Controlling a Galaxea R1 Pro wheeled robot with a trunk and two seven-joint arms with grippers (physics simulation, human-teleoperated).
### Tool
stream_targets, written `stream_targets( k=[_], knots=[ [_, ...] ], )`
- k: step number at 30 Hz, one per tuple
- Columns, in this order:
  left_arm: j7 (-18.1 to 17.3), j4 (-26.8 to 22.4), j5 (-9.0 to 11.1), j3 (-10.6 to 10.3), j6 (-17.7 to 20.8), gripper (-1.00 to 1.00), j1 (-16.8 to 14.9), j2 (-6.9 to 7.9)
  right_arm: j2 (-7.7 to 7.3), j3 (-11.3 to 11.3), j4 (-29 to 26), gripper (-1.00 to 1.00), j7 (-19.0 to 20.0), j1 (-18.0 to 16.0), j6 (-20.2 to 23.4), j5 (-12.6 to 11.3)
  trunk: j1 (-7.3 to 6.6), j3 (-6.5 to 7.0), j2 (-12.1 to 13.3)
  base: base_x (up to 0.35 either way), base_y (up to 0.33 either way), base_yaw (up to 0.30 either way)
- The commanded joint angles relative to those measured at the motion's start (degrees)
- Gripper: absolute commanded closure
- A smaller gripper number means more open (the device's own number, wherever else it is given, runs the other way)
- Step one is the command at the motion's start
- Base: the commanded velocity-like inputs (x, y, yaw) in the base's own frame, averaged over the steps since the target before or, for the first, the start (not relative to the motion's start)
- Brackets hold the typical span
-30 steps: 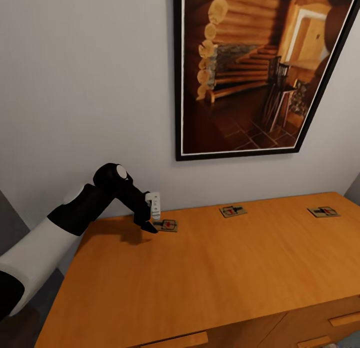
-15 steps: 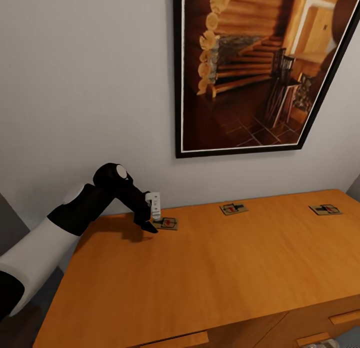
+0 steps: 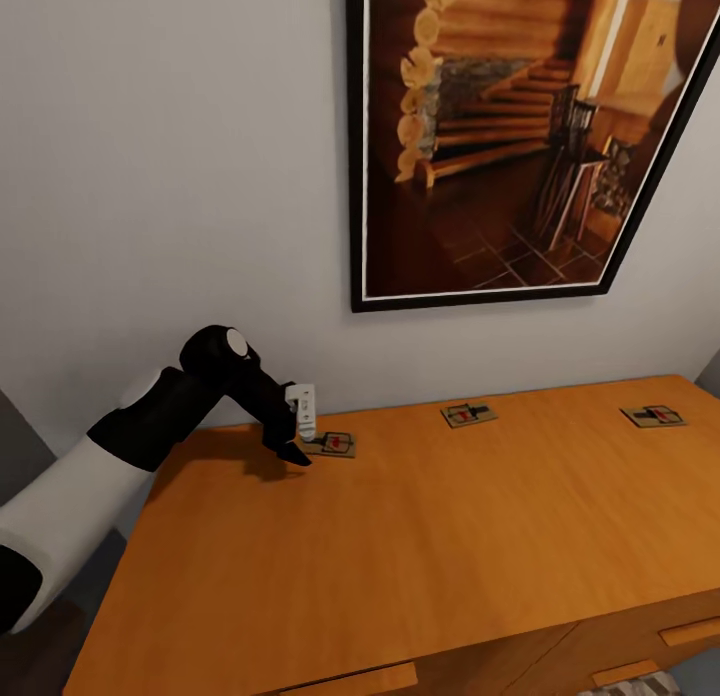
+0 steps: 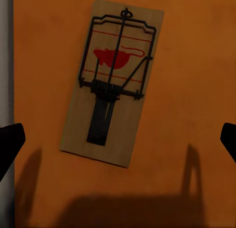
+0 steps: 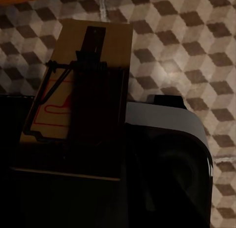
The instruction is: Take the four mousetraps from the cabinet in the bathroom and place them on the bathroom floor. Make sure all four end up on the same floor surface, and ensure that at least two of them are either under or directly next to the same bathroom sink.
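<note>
Three mousetraps lie along the back of the orange-brown cabinet top [image 3: 420, 536]: one at the left [image 3: 331, 443], one in the middle [image 3: 468, 414] and one at the right [image 3: 655, 415]. My left gripper [image 3: 300, 444] hangs just above the left mousetrap [image 4: 110, 80], open, with its dark fingertips [image 4: 10, 144] spread wide on either side of the trap's near end. In the right wrist view another mousetrap [image 5: 78, 75] stands close to the camera above the cube-patterned bathroom floor [image 5: 196, 51]. My right gripper [image 5: 73, 154], dark and in shadow, seems shut on its lower end.
A large black-framed picture [image 3: 520, 136] hangs on the white wall behind the cabinet. Drawer handles [image 3: 690, 632] show along the cabinet's front edge. A dark rounded part of the robot [image 5: 167, 154] sits beside the held trap, over the tiles.
The head view has shifted slightly. My left gripper has edged a little to the left and stays open over the left mousetrap. The traps on the cabinet have not moved.
</note>
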Motion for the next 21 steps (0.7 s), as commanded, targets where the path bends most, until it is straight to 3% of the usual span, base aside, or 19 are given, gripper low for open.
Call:
stream_targets(
  k=[1,9,21],
  knots=[
    [-0.45,-0.07,-0.33,-0.07,0.56,-1.0,-0.06,0.22,-0.02,0.43,0.07,1.0,0.23,-0.04,-0.2,-0.66,0.0,-0.06,-0.03,0.0,0.0,0.0],
    [-0.72,0.02,-0.1,-0.05,0.29,-1.0,-0.06,1.52,-0.02,0.43,0.07,1.0,0.17,-0.02,-0.2,-0.66,0.0,-0.08,-0.03,0.0,0.0,0.0],
    [-0.72,-0.16,-0.08,0.0,0.14,-1.0,-0.06,1.9,-0.02,0.35,0.07,1.0,0.08,0.0,-0.17,-0.66,0.0,-0.08,-0.03,0.0,0.0,0.0]
  ],
)
